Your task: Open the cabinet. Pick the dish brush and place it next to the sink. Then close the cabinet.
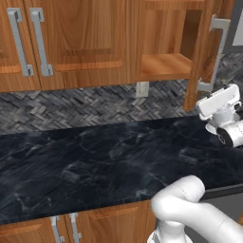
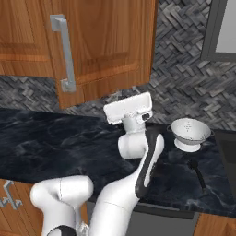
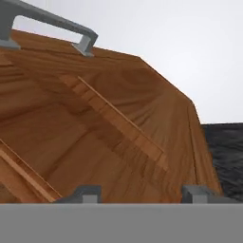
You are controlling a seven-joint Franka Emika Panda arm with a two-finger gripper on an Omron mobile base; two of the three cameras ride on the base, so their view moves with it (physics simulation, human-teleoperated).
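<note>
The tool [image 3: 142, 194] is close in front of the panelled door [image 3: 109, 128]. Its two fingertips [image 3: 88, 193] stand apart at the bottom of the hand view and there is nothing between them. They are partly open and hold nothing, and the door face lies just ahead of them. The door's silver handle [image 3: 52, 26] runs across the top of the hand view.

On the dark counter [image 2: 41, 143], right of the arm, lies the brush [image 2: 198, 173], flat, its handle pointing toward the counter edge. Just behind it stands a white colander [image 2: 189, 133], apart from it.

Farther back, the cabinet [image 1: 166, 38] is open. Its door swings out to the right, and its wooden shelf [image 1: 163, 64] is bare.
</note>
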